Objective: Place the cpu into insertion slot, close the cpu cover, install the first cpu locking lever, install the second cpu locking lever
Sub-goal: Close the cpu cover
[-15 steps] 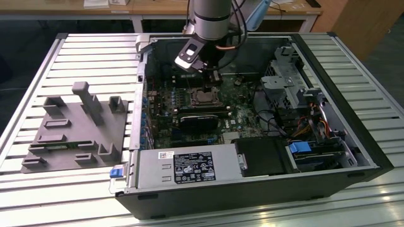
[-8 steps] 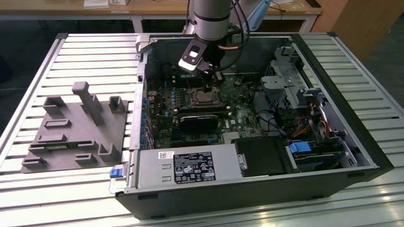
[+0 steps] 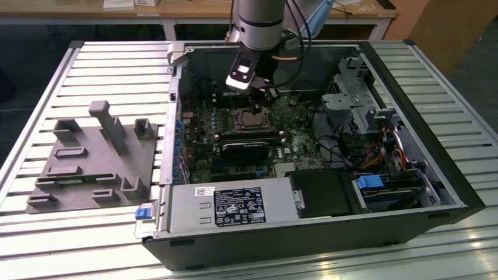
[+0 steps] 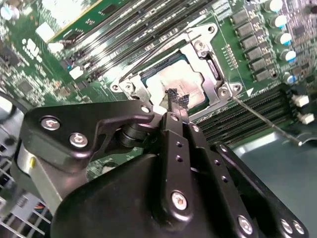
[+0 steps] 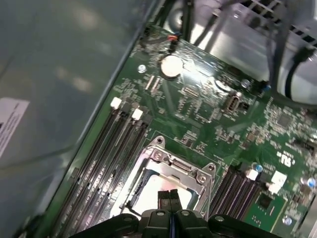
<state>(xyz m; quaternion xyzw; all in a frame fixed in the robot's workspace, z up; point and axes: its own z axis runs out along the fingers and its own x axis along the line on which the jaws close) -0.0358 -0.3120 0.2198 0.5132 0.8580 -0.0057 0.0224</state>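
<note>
While flat in the insertion slot (image 4: 216, 74), cpu (image 4: 173, 79) metal-side up beneath closed tool (image 4: 174, 101).

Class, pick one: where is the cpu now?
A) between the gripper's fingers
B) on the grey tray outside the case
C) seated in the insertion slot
C: in the second wrist view the cpu lies flat in the insertion slot, the gripper poised over it.

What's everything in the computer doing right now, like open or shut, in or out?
cpu: lying flat in the insertion slot.
cpu cover: down flat around the cpu.
locking lever: swung out sideways, not latched.
tool: shut, holding nothing, tip over the cpu.
computer case: side open.
</note>
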